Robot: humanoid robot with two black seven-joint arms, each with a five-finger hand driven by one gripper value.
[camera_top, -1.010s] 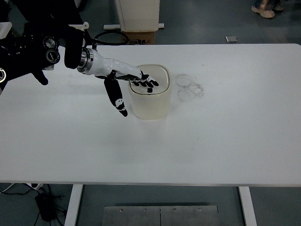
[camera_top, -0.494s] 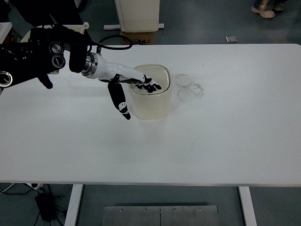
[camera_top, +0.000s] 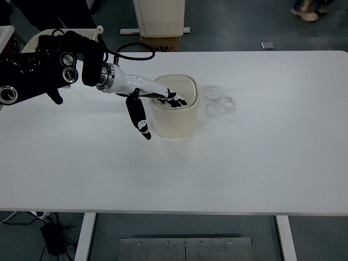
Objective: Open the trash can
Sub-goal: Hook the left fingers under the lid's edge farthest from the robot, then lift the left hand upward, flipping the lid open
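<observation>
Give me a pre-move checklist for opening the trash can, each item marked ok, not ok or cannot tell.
1. Left hand is at the trash can: ok, its fingers lie over the lid.
2. Thumb clear of the lid: ok, it hangs down beside the can's left wall.
3. Fingers pressing the lid: cannot tell.
4. Lid already open: cannot tell from this steep view.
5. Can upright on the table: ok.
6. Clear plastic pieces out of the way: ok, they lie to the can's right, apart from it.

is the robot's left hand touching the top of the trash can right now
Touching, as far as the top view shows: the left hand lies with its fingertips on the trash can lid, no gap visible; the thumb hangs down beside it.
</observation>
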